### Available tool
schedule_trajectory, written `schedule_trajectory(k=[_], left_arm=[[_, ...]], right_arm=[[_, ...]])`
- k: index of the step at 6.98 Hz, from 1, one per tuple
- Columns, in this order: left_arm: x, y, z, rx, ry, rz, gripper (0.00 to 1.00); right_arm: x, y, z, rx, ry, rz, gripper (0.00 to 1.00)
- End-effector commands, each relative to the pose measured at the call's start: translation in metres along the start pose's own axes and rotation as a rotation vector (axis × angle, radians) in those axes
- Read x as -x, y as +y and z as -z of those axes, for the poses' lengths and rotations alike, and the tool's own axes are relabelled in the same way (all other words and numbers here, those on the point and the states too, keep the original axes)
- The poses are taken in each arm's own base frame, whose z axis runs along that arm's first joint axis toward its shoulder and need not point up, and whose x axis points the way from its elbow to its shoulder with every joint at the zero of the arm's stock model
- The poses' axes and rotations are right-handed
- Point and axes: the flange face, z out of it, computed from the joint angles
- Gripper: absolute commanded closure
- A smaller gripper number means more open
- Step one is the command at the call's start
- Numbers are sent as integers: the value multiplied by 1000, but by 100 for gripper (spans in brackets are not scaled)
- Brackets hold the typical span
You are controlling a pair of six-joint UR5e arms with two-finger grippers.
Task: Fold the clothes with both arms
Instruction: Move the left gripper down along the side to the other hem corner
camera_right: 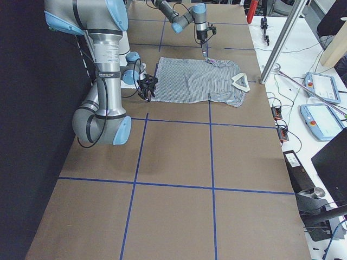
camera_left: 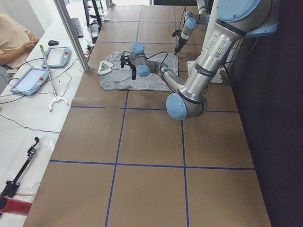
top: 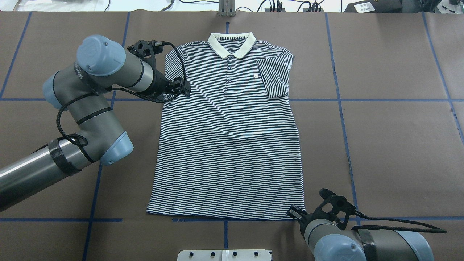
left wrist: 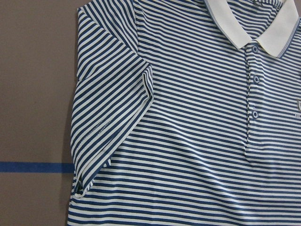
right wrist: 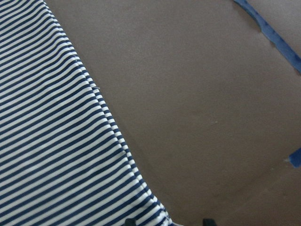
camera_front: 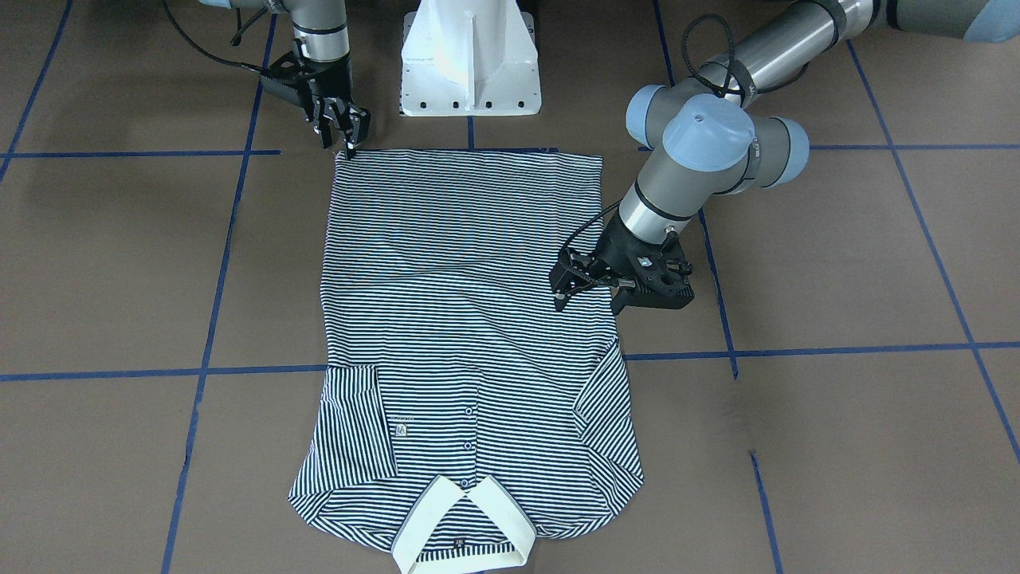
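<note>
The left arm (top: 90, 119) enters the overhead view from 8 o'clock, elbow bent, wrist aimed toward 3. The left gripper (top: 180, 87) hangs well above the table, its jaws spread wide. The right arm (top: 337, 246) enters at 5 o'clock. The right gripper (camera_front: 343, 135) points down, fingertips apart.

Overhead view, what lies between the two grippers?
Only the flat striped polo shirt lies between left gripper and right gripper, per the overhead view.
</note>
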Motion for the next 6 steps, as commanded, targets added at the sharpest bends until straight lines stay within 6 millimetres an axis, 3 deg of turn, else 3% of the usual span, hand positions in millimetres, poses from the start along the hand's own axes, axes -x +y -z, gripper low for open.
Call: schedule_trajectory(k=[1,2,3,6], left_arm=[[0,0,0,0,1,-2,7],[0,0,-1,0,0,-3,7],[5,0,-3,1,-8,-1,7],[6,1,-1,1,-6,0,7]], right_arm=[[1,1,1,8,3,-1,61],[2,2,1,13,4,-2,86],[3,3,1,14,3,-2,100],[8,2,13,33,-14,-9,100]])
